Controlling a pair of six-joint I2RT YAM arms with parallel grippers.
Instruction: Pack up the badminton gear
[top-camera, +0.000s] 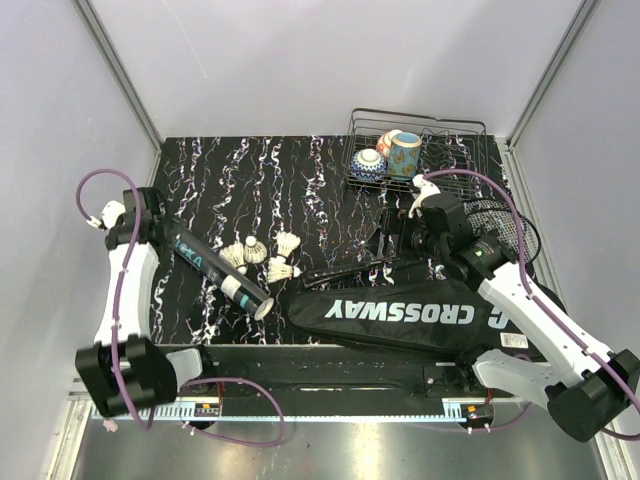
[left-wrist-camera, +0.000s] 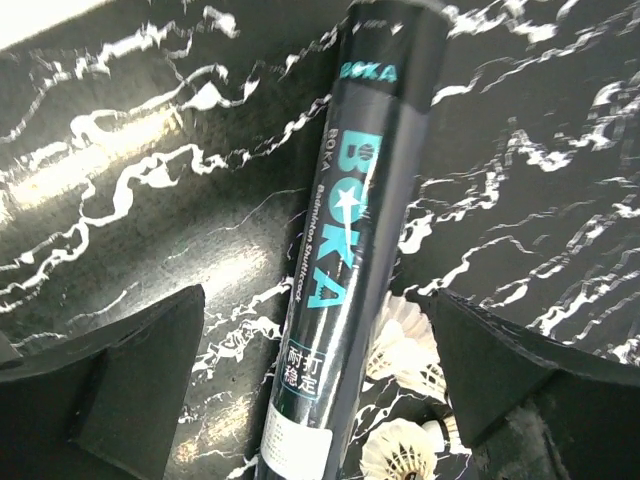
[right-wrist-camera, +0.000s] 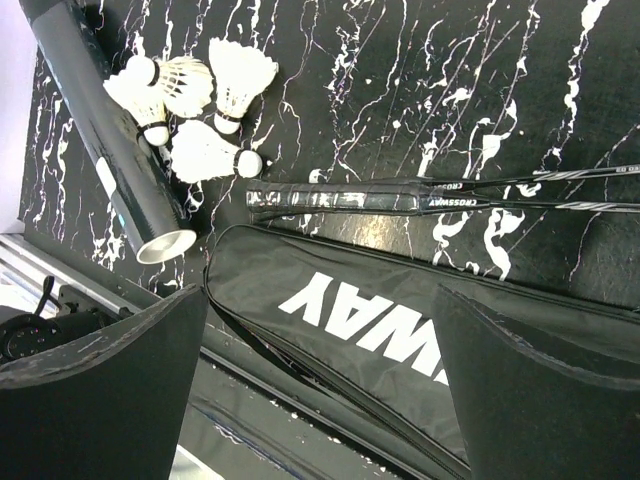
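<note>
1. Progress: nothing is packed yet, as far as the views show; every item lies loose on the counter (top-camera: 250, 170).
2. Remaining, by judgement: shuttlecocks into the tube; tube and racket into the bag; bag closed.
3. Bag (top-camera: 400, 310): long, black, printed "CROSSWAY" in white; it lies flat along the near edge; whether its zip is open cannot be told.
4. Racket (right-wrist-camera: 340, 197): black wrapped handle just beyond the bag's far edge; two thin shafts run off to the right, so a second racket may lie against the first; the strung head lies at the right, partly under the right arm.
5. Tube (top-camera: 215, 270): dark, teal lettering "BOKA"; it lies diagonally at left centre, its open end towards the near edge.
6. Shuttlecocks (top-camera: 265, 255): four, white, feathered; clustered just beside the tube, outside it.
7. Left fingers (top-camera: 168, 232): spread wide above the tube, one on each side; holding nothing.
8. Right fingers (top-camera: 392, 238): spread wide above the bag and handle; holding nothing.
9. Wire basket (top-camera: 450, 150) with cups: far right corner; not part of the gear.
</note>
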